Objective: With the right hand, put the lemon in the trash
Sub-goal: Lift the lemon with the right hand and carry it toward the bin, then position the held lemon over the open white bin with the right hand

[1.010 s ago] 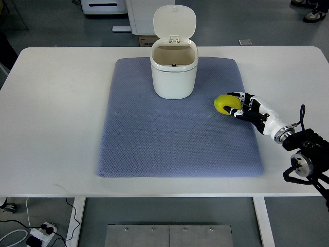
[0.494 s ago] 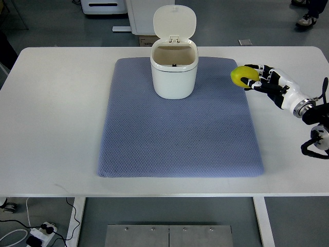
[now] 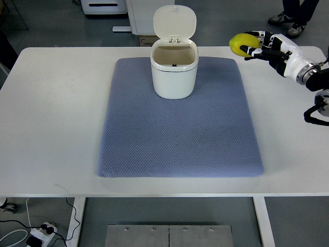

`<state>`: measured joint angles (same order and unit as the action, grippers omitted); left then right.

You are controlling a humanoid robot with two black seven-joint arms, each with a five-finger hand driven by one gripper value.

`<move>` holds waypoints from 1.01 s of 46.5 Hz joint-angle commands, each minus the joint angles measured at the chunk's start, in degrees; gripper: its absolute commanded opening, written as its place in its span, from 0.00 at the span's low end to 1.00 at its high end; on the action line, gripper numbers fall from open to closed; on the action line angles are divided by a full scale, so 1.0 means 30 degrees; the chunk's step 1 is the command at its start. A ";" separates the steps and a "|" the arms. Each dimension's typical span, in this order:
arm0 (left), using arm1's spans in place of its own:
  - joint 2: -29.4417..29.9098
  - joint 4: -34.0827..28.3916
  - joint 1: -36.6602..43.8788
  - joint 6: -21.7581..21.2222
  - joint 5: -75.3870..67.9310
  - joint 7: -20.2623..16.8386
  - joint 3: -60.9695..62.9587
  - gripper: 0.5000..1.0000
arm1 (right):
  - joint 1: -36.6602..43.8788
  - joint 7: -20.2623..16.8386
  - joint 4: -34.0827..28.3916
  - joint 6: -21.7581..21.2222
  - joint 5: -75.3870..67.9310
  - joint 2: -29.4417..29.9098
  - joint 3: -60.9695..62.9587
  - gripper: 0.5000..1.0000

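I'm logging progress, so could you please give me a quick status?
Right hand shut on lemon. Trash can lid open. Path clear.

Yellow lemon (image 3: pixel 241 44); white bin (image 3: pixel 174 72); blue-grey mat (image 3: pixel 180 134), seemingly diamond-textured; white table (image 3: pixel 51 113).

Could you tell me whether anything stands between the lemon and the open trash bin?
Nothing visible does. The right hand holds the lemon up to the right of the trash bin, whose lid is tipped back, and only bare mat and table lie between them.
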<state>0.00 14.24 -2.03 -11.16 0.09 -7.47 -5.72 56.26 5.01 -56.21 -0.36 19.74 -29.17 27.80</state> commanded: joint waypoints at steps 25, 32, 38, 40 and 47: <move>0.0000 0.0000 0.0002 0.0000 -0.0002 -0.0002 0.0001 1.00 | 0.5181 -0.0705 0.1804 0.0151 -0.2069 0.1754 -0.4958 0.00; 0.0000 0.0000 0.0002 0.0000 -0.0002 -0.0002 0.0001 1.00 | 0.5533 -0.0734 0.2098 0.0122 -0.2128 0.2400 -0.5223 0.00; 0.0000 0.0000 0.0002 0.0000 -0.0002 -0.0002 0.0001 1.00 | 0.5826 -0.0734 0.2244 0.0092 -0.2391 0.2722 -0.5544 0.00; 0.0000 0.0000 0.0002 0.0000 -0.0002 -0.0002 0.0001 1.00 | 0.5914 -0.0734 0.2215 0.0063 -0.2537 0.2810 -0.5662 0.00; 0.0000 0.0000 0.0002 0.0000 -0.0002 -0.0002 0.0001 1.00 | 0.6119 -0.0734 0.2215 -0.0054 -0.2714 0.3074 -0.5780 0.00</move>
<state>0.00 14.24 -2.02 -11.16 0.09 -7.47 -5.71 74.28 2.81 -49.56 -0.42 11.64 -20.22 10.50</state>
